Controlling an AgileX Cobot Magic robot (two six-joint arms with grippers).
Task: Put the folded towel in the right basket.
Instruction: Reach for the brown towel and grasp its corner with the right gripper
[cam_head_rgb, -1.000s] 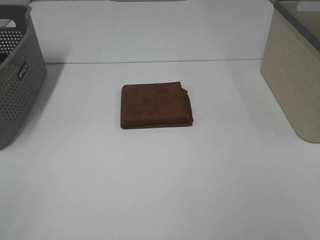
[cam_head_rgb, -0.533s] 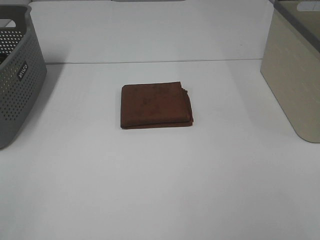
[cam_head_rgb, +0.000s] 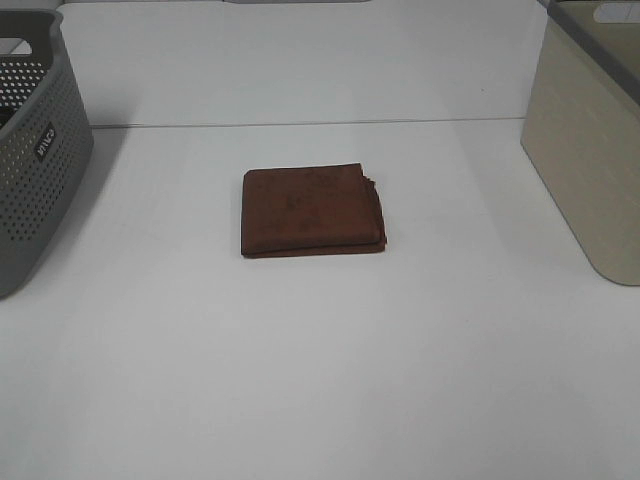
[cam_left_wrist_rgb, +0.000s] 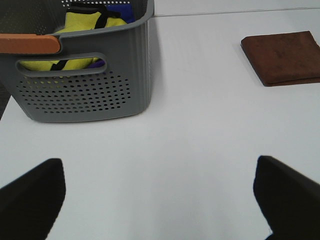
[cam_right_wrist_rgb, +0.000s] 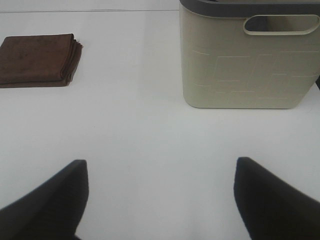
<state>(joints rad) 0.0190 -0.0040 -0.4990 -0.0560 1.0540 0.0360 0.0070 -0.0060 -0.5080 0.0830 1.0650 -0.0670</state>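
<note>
A: Locate the folded towel (cam_head_rgb: 312, 210).
B: Lying flat mid-table, well left of the right basket (cam_head_rgb: 590, 150).
A: Check the right gripper (cam_right_wrist_rgb: 160, 162) and left gripper (cam_left_wrist_rgb: 157, 162).
B: Spread wide, gripping nothing, hanging over the table (cam_head_rgb: 320, 380) on the near side.
A: Risks?
B: Likely pinching only the top layer and unfolding it mid-carry; or clipping that basket's rim and dropping short.

Folded towel (cam_head_rgb: 312, 210) between left basket (cam_head_rgb: 30, 170) and right basket (cam_head_rgb: 585, 170)

Bright, even, diffuse light; white table (cam_head_rgb: 320, 380) near washed out. Soft shadow right of grey basket (cam_head_rgb: 30, 170). Images slightly soft.
</note>
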